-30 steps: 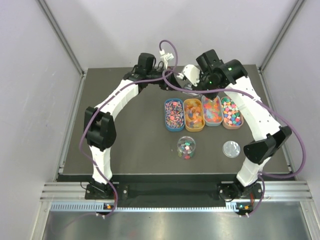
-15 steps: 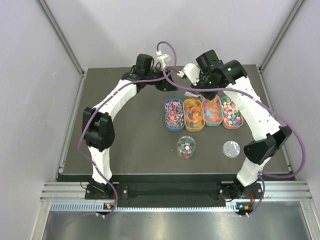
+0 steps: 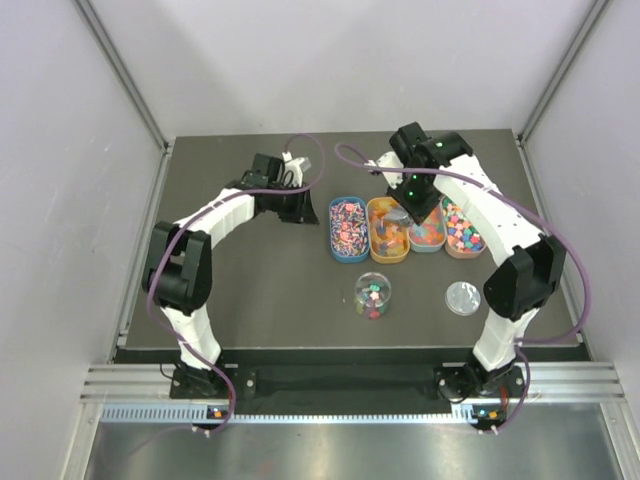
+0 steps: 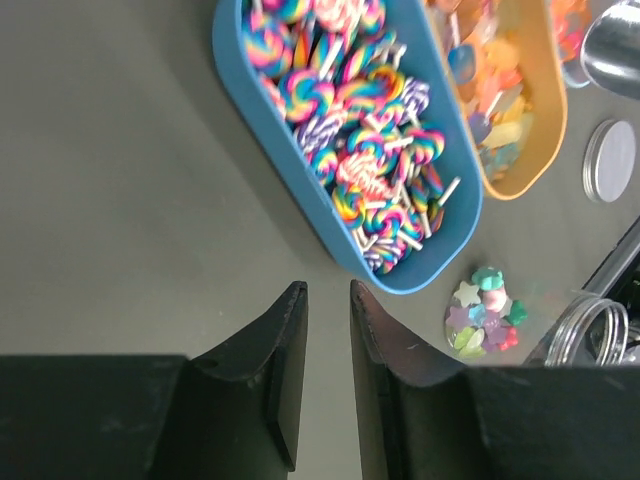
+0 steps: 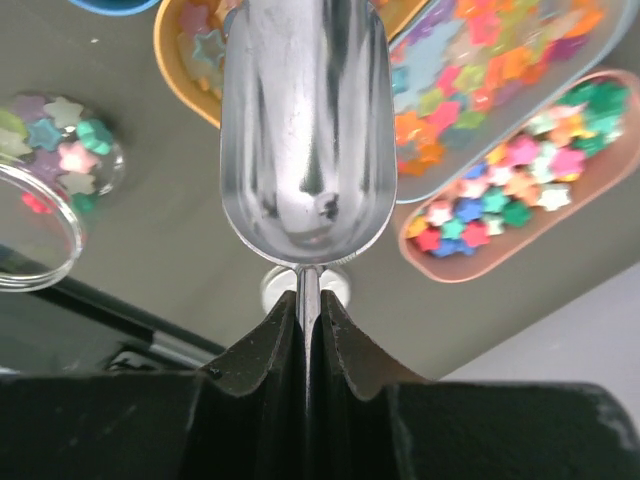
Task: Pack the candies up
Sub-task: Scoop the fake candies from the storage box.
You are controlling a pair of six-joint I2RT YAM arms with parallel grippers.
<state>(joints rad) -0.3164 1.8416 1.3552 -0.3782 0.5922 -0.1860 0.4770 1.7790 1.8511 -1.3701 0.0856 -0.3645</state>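
Four oval trays of candies stand in a row: blue (image 3: 348,228), orange (image 3: 387,229), pale blue (image 3: 426,225) and pink (image 3: 464,226). A clear round jar (image 3: 373,295) in front of them holds several star candies. My right gripper (image 3: 404,205) is shut on the handle of a metal scoop (image 5: 305,130), which is empty and hangs over the orange tray (image 5: 180,55). My left gripper (image 3: 300,206) is empty, with a narrow gap between its jaws, just left of the blue tray (image 4: 300,190). The jar's candies (image 4: 485,310) also show there.
The clear round lid (image 3: 462,297) lies flat to the right of the jar and shows behind the scoop handle in the right wrist view (image 5: 275,288). Grey walls close in the dark table on three sides.
My left arm has drawn back from the far middle to the left of the blue tray. My right gripper has carried the scoop nearer, over the orange tray.
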